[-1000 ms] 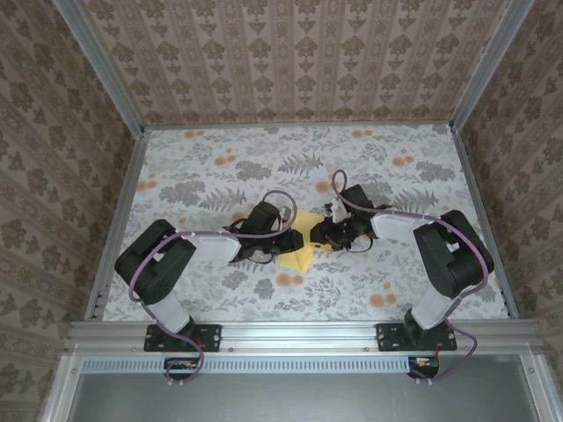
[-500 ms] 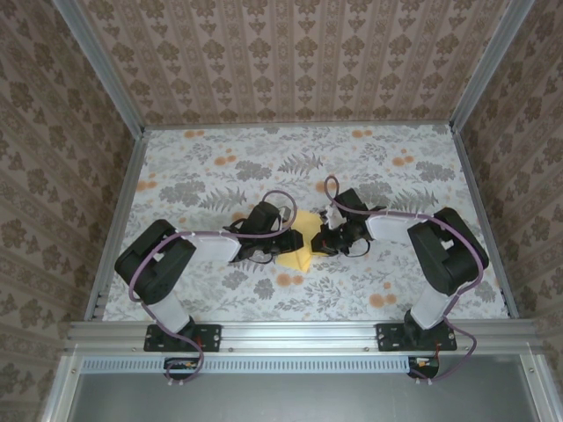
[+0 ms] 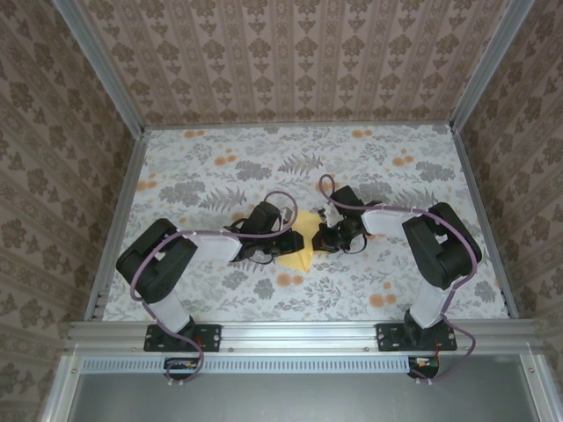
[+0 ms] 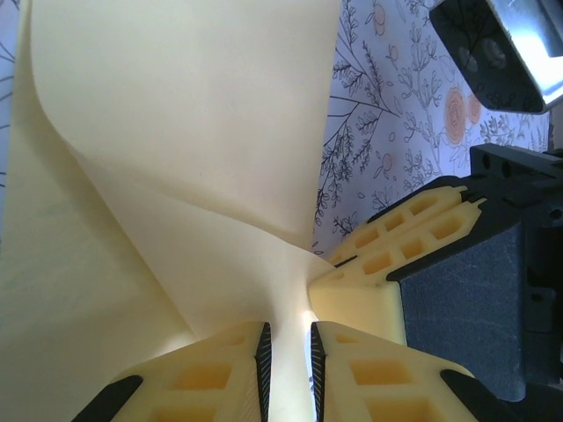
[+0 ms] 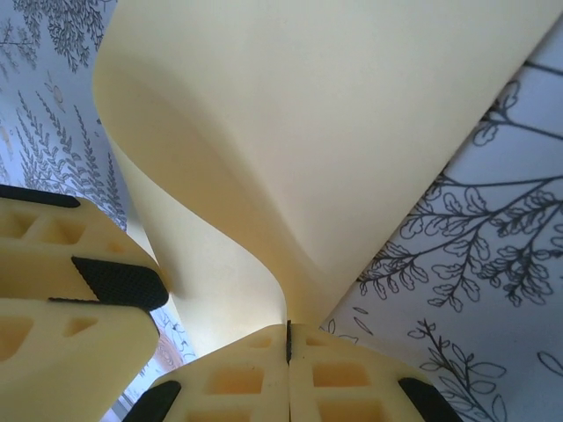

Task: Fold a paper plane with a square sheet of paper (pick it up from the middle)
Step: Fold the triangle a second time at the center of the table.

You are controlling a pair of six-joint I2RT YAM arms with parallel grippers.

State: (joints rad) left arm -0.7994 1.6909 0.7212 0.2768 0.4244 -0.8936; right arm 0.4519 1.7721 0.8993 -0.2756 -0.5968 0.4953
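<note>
Right wrist: R gripper point(image 5: 288, 341) just shut onto sheet point(image 5: 334, 132) edge; L gripper point(image 4: 288, 347) part open around the sheet

The left tool point(image 4: 287, 343) is part open around the curled square sheet of paper point(image 4: 176, 132); the right tool point(image 4: 343, 264) grips its corner above the floral counter point(image 4: 396, 97).

floral table cover point(image 3: 220, 163), brown patterned walls point(image 3: 299, 53), aluminium frame rails point(image 3: 299, 333).
</note>
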